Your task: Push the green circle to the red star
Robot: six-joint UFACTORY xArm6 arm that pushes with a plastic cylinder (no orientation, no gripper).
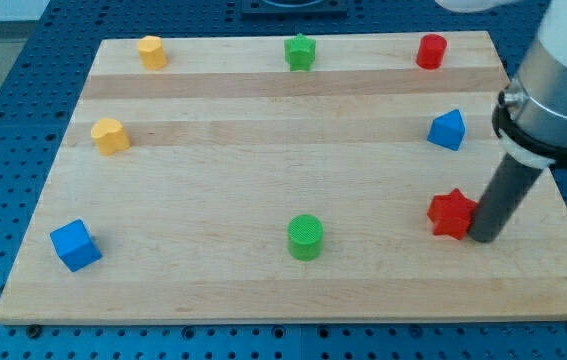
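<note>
The green circle [305, 237] is a short round block near the bottom middle of the wooden board [223, 150]. The red star [451, 213] lies at the view's right, level with it and well apart from it. My tip [483, 237] stands on the board just right of the red star, touching or almost touching its right side. The tip is far to the right of the green circle, with the red star between them.
A green star [301, 52], a red cylinder [431, 51] and a yellow block [152, 51] line the top edge. A blue block [447, 130] sits above the red star. A yellow block [110, 135] and a blue cube [75, 245] are at the left.
</note>
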